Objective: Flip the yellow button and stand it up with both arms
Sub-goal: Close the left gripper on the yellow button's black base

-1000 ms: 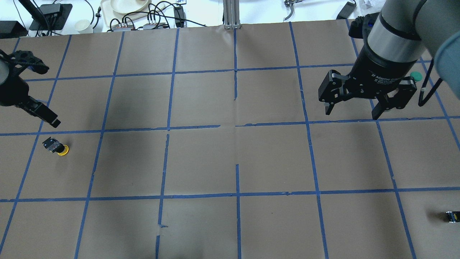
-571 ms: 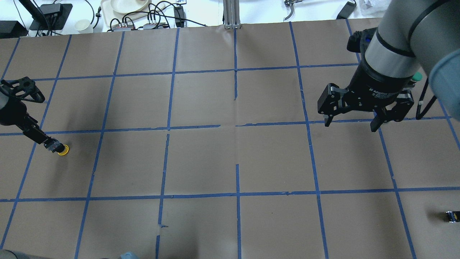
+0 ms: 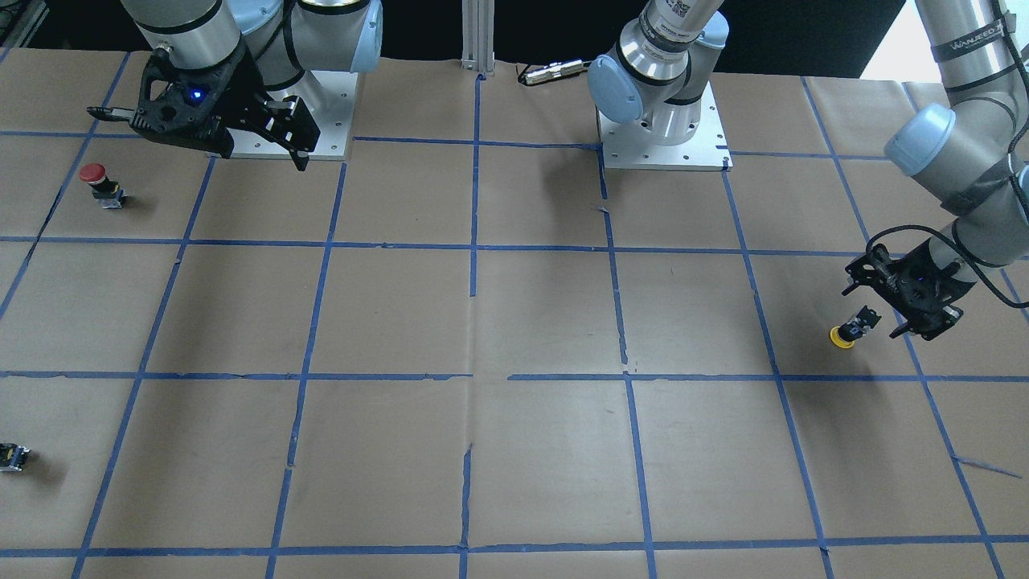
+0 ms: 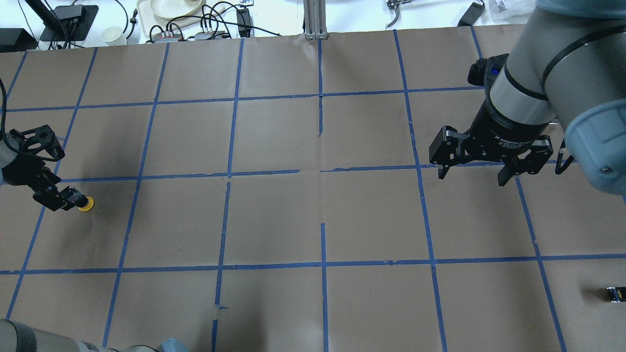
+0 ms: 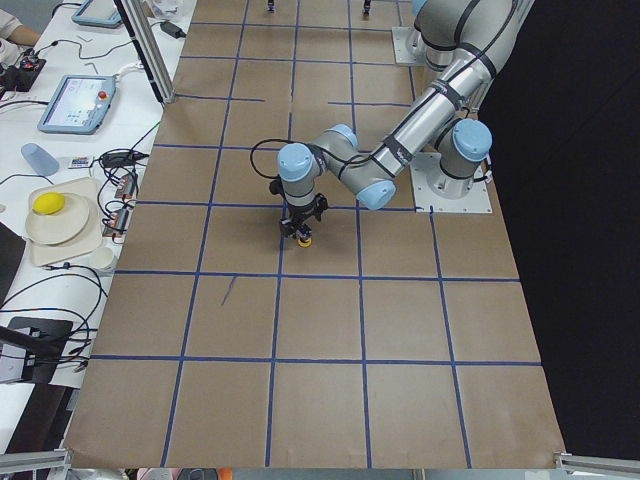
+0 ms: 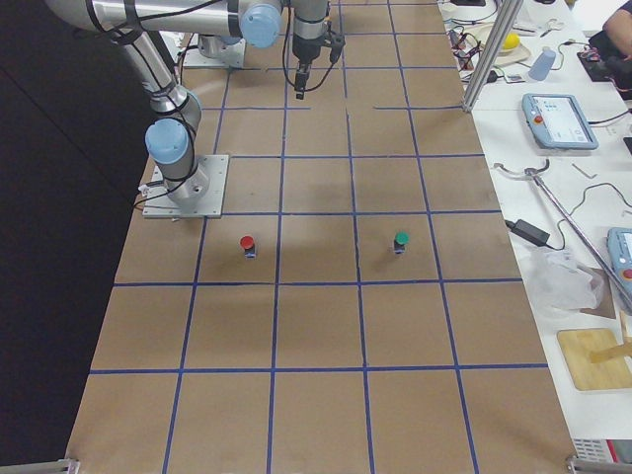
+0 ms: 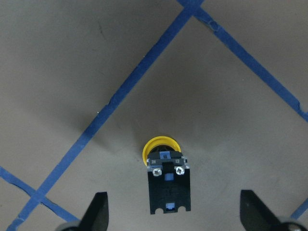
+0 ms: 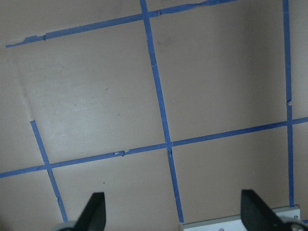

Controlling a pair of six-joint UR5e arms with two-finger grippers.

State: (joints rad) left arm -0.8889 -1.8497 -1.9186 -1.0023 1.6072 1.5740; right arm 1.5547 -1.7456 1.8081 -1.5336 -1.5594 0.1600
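The yellow button [image 4: 84, 203] stands upside down on its cap on the brown paper at the table's left end. Its yellow cap points away from my left gripper and its black body points toward it. It also shows in the front view [image 3: 846, 333] and the left wrist view [image 7: 166, 179]. My left gripper [image 4: 62, 199] is low over it and open. In the wrist view its fingers [image 7: 97, 210] stand wide on either side of the body without touching it. My right gripper [image 4: 472, 176] hangs open and empty above the table's right half, far from the button.
A red-capped button [image 3: 96, 182] stands near the right arm's base. A green-capped button [image 6: 401, 240] stands beyond it. The small black switch body [image 4: 615, 294] at the top view's near right edge is the red-capped button's. The arms' base plates [image 3: 664, 138] are on the robot's side.
My left gripper has come down and forward until its open fingers hover over the yellow button's body. My right gripper has drifted slightly toward the robot, still open.
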